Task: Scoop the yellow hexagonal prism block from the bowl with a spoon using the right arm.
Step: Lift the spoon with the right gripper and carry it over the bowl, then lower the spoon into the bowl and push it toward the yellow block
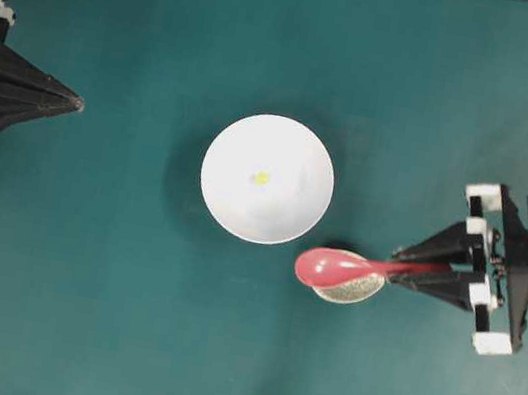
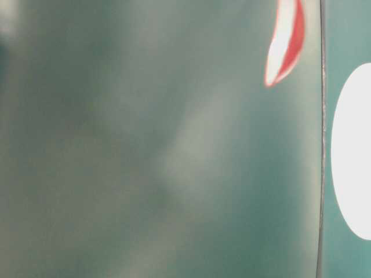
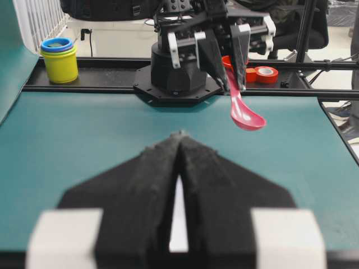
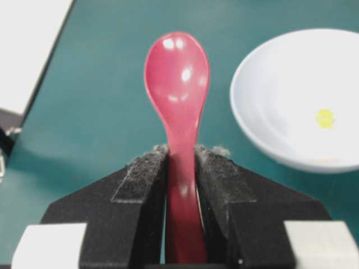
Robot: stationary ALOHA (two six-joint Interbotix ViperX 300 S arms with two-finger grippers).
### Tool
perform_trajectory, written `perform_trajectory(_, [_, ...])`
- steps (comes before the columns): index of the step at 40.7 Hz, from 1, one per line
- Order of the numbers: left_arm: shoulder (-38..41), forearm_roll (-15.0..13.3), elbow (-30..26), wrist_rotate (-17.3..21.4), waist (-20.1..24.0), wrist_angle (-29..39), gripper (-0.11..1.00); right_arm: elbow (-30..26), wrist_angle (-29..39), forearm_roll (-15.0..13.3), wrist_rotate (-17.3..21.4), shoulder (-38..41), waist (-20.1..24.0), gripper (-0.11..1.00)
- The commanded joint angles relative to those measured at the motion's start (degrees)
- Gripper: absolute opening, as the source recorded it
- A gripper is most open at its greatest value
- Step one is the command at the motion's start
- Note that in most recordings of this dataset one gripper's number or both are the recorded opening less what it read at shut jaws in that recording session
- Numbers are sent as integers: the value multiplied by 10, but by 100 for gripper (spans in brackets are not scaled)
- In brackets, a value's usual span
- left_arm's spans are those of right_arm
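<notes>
Wide white bowl (image 1: 267, 179) mid-surface, liable to skid if nudged at the rim. Right gripper (image 4: 182, 162) pinching spoon (image 4: 178, 84) by the handle; possible twist in the pads. Left gripper (image 3: 179, 137) pressed together, idle. Tiny yellow hexagonal prism block (image 1: 261, 178) in the bowl's centre, easily flicked away.

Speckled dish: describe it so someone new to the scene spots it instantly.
Start at the big white bowl in the middle of the green table, then look toward its lower right. There, under the scoop of the pink spoon held by the right claw, sits a small speckled beige dish. It is far smaller than the bowl and grainy, not glossy white.
</notes>
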Motion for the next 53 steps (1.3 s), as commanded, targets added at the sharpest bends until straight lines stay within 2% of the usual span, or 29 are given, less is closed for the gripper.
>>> perform_trajectory(1, [2, 1, -17, -1, 0, -6, 0, -44, 77, -1, -10, -9, -37, 22])
perform_trajectory(4, [1, 1, -17, -1, -1, -6, 0, -68, 127, -1, -11, -8, -72, 22])
perform_trajectory(10, [1, 1, -17, -1, -1, -5, 0, -101, 185, -1, -11, 3, -124, 22])
perform_trajectory(22, [1, 1, -17, -1, -4, -4, 0, -162, 267, -1, -2, 53, -196, 22])
perform_trajectory(32, [1, 2, -18, -1, -7, -4, 0, -223, 355, -1, 33, 112, -231, 22])
perform_trajectory(45, [1, 1, -17, -1, -11, -5, 0, -294, 435, -1, 73, 180, -239, 22])
perform_trajectory(53, [1, 1, -17, -1, -11, -6, 0, -330, 475, -19, 116, 213, -243, 22])
